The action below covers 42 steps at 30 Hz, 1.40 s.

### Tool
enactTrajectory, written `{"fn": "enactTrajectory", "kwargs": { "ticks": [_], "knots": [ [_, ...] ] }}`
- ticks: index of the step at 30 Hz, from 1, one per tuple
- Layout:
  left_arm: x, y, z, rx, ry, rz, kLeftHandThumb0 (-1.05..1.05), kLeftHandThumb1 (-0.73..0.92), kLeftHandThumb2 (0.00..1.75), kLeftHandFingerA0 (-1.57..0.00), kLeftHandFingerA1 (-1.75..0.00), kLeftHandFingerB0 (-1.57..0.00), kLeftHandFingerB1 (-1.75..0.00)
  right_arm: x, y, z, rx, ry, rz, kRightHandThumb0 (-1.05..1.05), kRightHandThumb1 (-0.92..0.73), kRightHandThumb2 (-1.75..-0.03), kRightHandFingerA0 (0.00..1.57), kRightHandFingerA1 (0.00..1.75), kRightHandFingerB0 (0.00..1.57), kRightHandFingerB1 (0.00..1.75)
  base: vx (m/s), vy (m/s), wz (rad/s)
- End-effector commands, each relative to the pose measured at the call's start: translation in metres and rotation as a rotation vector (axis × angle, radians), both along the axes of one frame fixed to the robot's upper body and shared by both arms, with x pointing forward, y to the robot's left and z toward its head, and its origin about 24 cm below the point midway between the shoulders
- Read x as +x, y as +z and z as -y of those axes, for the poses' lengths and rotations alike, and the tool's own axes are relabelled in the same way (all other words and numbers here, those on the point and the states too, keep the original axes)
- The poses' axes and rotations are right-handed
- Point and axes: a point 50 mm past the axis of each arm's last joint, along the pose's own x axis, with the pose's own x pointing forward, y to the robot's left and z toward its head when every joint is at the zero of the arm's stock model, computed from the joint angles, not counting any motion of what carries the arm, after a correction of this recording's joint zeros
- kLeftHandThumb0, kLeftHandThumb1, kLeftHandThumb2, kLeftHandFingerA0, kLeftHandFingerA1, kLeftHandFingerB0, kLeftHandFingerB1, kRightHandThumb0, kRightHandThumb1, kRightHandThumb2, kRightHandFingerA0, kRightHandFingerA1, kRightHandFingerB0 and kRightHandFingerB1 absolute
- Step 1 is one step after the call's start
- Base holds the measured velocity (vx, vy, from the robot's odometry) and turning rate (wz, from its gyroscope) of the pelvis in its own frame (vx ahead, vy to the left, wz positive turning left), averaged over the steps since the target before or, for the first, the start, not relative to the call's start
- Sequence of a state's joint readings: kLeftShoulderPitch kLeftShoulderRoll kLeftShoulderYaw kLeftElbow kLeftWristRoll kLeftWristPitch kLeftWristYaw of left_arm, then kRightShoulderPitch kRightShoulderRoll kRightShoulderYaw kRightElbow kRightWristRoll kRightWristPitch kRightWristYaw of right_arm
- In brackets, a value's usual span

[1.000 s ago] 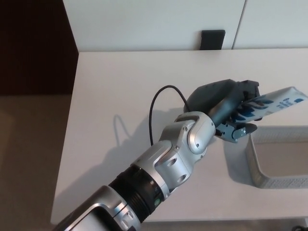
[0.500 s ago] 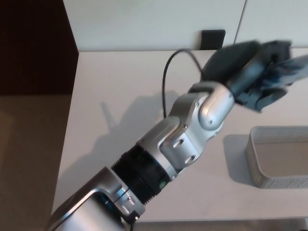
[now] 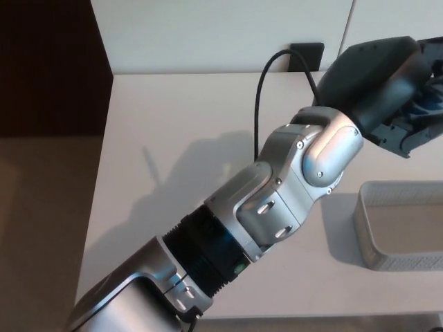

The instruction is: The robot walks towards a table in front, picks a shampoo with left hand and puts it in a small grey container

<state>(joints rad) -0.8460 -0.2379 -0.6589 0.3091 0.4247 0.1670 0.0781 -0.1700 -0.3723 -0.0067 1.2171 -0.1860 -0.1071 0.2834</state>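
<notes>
L hand [image 3: 385, 81] is up high over the bench [image 3: 173, 131]. Grey mesh bin [image 3: 385, 254] sits just below it, to the right. Shampoo hidden; can't tell the grip.

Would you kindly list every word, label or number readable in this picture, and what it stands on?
None can be read.
The shampoo in the black left hand is almost wholly hidden in its grasp, so its print does not show.
The grey mesh container, silver forearm and white table bear no text.
</notes>
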Motion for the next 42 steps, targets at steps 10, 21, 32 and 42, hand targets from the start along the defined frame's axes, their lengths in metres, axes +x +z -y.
{"fn": "enactTrajectory", "kwargs": {
  "ticks": [10, 21, 32, 42],
  "knots": [
    [-0.075, 0.033, 0.093, -0.101, -0.248, 0.093, -0.24, 0.73, 0.72, -0.77, -1.68, -0.56, -1.48, 0.004, 0.011, 0.014, -0.011, -0.016, 0.037, -0.31, -0.69, -0.6, 0.56, 0.43, 0.5, 0.4, 0.0, 0.0, 0.0],
    [-0.08, 0.014, 0.103, -0.063, -0.303, -0.022, -0.51, 0.68, 0.6, -0.88, -1.62, -0.8, -1.13, 0.003, 0.012, 0.014, 0.022, -0.017, 0.06, -0.34, -0.71, -0.6, 0.51, 0.43, 0.47, 0.39, 0.0, 0.0, 0.0],
    [-0.11, 0.008, 0.119, -0.084, -0.393, -0.042, -0.27, 0.62, 1.24, -0.98, -1.75, -0.73, -1.75, -0.002, 0.018, 0.019, -0.1, 0.087, 0.056, -0.47, -0.76, -0.64, 0.66, 0.44, 0.48, 0.38, 0.0, 0.0, 0.0],
    [-0.133, 0.01, 0.125, -0.087, -0.491, -0.032, 0.06, 0.81, 1.36, -0.97, -1.16, -0.89, -1.11, -0.009, 0.016, 0.018, -0.099, 0.08, 0.045, -0.47, -0.76, -0.64, 0.66, 0.44, 0.48, 0.38, 0.0, 0.0, 0.0]
  ]
}}
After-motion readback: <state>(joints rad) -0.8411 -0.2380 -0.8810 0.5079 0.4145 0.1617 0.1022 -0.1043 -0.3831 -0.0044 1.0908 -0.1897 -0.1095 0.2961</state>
